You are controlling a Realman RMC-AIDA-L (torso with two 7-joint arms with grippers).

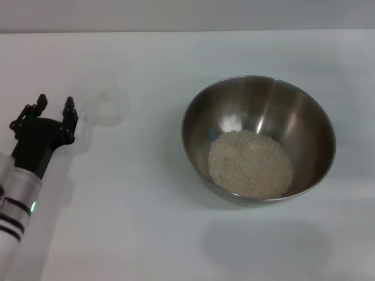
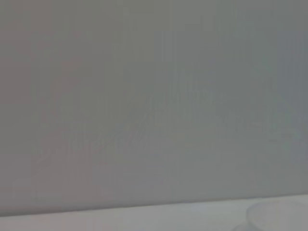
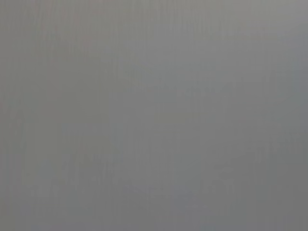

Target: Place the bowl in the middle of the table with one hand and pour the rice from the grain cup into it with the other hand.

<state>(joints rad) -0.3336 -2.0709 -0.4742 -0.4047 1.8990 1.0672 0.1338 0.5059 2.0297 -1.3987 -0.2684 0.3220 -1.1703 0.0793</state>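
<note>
The bowl (image 1: 258, 139), round polished steel with a mirror-like inside, sits upright on the smooth white counter (image 1: 135, 222), holding a heap of fine pale rice (image 1: 251, 163). Left of the bowl stands the grain cup (image 1: 104, 100) (frosted, translucent plastic, mouth up). Farther left of the bowl, the left pincer (image 1: 54, 105) hovers partly open, holding nothing, just beside the cup.
</note>
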